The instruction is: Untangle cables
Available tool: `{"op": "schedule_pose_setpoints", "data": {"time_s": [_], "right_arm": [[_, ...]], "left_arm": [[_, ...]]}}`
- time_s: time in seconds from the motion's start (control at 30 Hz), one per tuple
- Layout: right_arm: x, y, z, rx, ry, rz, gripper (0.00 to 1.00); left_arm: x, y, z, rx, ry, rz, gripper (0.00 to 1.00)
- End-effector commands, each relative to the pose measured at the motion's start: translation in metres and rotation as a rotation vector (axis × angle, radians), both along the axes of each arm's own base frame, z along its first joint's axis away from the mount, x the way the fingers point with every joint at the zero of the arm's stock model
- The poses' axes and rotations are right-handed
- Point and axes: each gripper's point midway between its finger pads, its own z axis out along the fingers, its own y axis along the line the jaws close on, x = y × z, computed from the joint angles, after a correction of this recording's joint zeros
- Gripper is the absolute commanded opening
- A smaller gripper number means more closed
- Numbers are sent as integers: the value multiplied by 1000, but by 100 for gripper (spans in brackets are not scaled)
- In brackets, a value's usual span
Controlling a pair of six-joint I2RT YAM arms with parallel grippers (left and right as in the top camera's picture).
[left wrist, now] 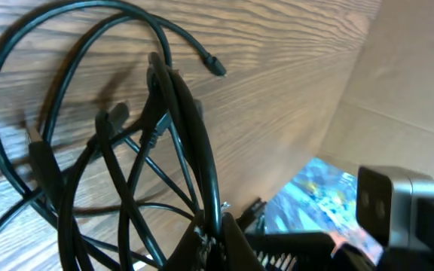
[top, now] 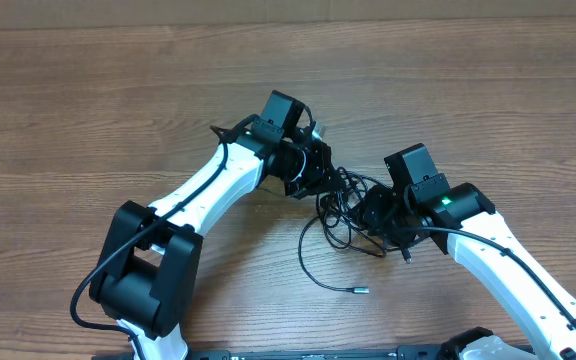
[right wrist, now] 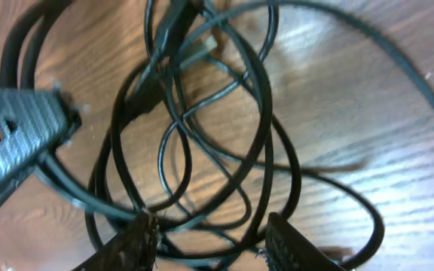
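I see the cables [top: 351,205] as one black tangle on the middle of the wooden surface [top: 88,100]. A silver-tipped plug [top: 360,289] trails out from the tangle. At the tangle's left edge, the left claw [left wrist: 215,235] is pinched tight on some strands. At its right edge, the right claw [right wrist: 213,245] stands partly apart, with strands between its fingers.
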Motion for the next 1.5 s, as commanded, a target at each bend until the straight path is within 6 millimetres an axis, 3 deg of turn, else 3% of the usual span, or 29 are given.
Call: {"op": "schedule_pose_setpoints", "data": {"time_s": [0.0,0.13,0.43,0.57,0.63,0.7,0.93,1.03,1.1,1.17,1.23,1.37,1.47], "right_arm": [[8,-7,-2,-51,-42,-17,44],[13,-5,0,-31,-44,-58,44],[0,5,0,44,37,-74,42],[-2,5,0,42,42,-74,33],[-1,4,0,38,40,-76,15],[-1,4,0,39,41,-76,4],[0,1,-2,7,17,-40,4],[3,-23,-9,-133,-21,-32,4],[4,-52,-13,-277,-32,-83,4],[8,-104,-13,-490,-49,-186,4],[14,-137,-8,-585,-67,-274,4],[28,-172,4,-630,-97,-406,4],[44,-184,16,-608,-145,-433,4]], "left_arm": [[0,-9,22,-93,14,-32,4],[-1,-15,33,-156,8,-62,4],[8,-31,63,-301,-39,-89,4],[10,-37,81,-381,-34,-105,4],[12,-41,92,-422,-36,-112,4],[15,-43,103,-463,-59,-120,4],[55,-23,127,-527,-212,-51,4],[77,-2,124,-501,-345,-23,4],[91,17,120,-477,-404,-1,4],[106,46,113,-441,-468,26,4],[112,63,107,-413,-491,38,4],[112,81,90,-355,-498,37,4],[109,92,62,-234,-469,50,4]]}}
